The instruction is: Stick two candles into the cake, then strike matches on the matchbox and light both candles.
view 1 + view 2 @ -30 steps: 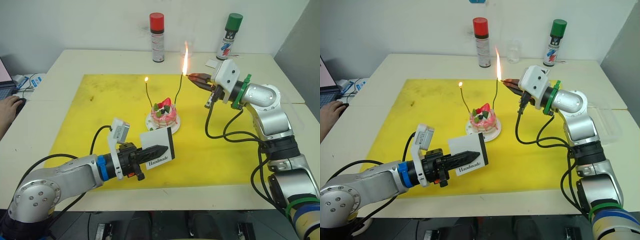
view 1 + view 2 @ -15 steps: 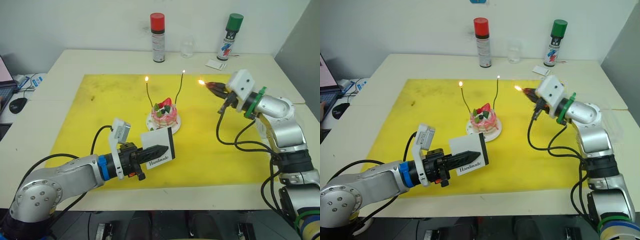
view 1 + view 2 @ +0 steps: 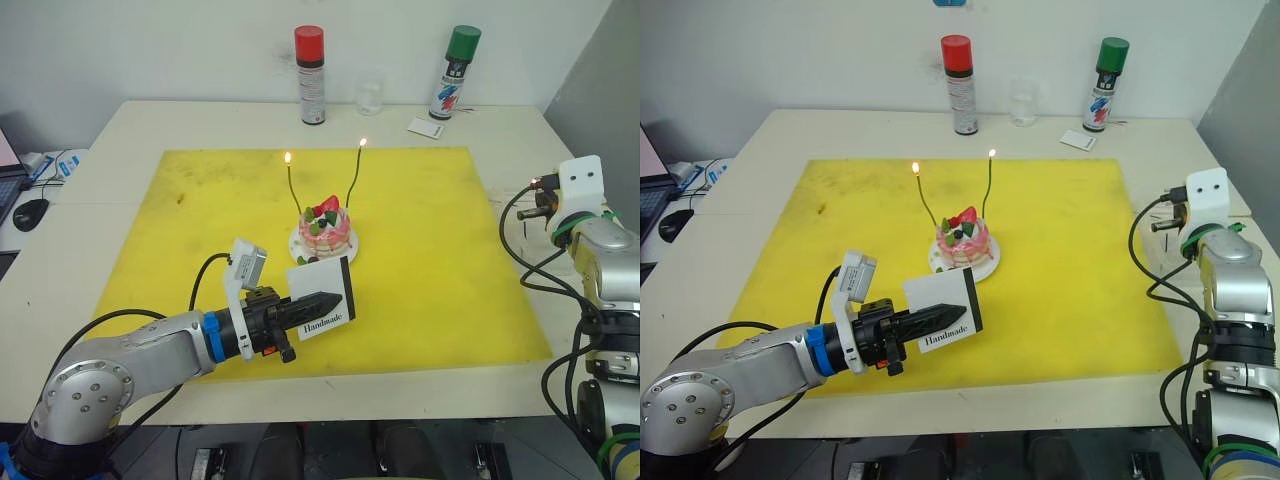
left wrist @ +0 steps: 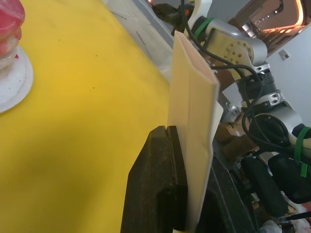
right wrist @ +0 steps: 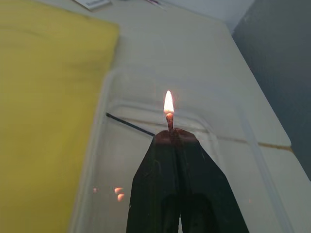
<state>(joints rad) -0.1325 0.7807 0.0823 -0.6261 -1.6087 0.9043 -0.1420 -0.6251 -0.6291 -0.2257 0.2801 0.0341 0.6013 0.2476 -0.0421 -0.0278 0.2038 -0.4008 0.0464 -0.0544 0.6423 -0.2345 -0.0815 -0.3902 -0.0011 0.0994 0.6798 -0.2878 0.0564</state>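
A: In the head views, why do we have the left gripper (image 3: 318, 298) low over the yellow mat (image 3: 180, 230), in front of the cake (image 3: 326, 228)?

B: We judge it is keeping the matchbox (image 3: 322, 299) upright and clear of the flames. The black fingers are clamped on the box, its printed face turned toward us. Both candles (image 3: 925, 195) stand in the cake near the middle of the mat, and each tip carries a small flame, so the lighting looks done.

A: And our right arm, far out at the surface's right edge?

B: The right gripper (image 3: 541, 183) sits well apart from the cake; we take that as carrying the fire away from the candles. The two spray cans (image 3: 958, 71) and the small white card (image 3: 1078, 140) stand at the back of the surface.

A: Left wrist view?

B: The fingers (image 4: 158, 184) are closed tight on the matchbox's edge, the box rising straight up between them, the plate's rim (image 4: 17, 87) off to one side.

A: Right wrist view?

B: The jaws are pinched shut on a match (image 5: 170, 122) that burns at its tip. Below lies a clear tray (image 5: 243, 145) with a spent dark match (image 5: 130, 125) in it. We guess the burning one belongs there too.
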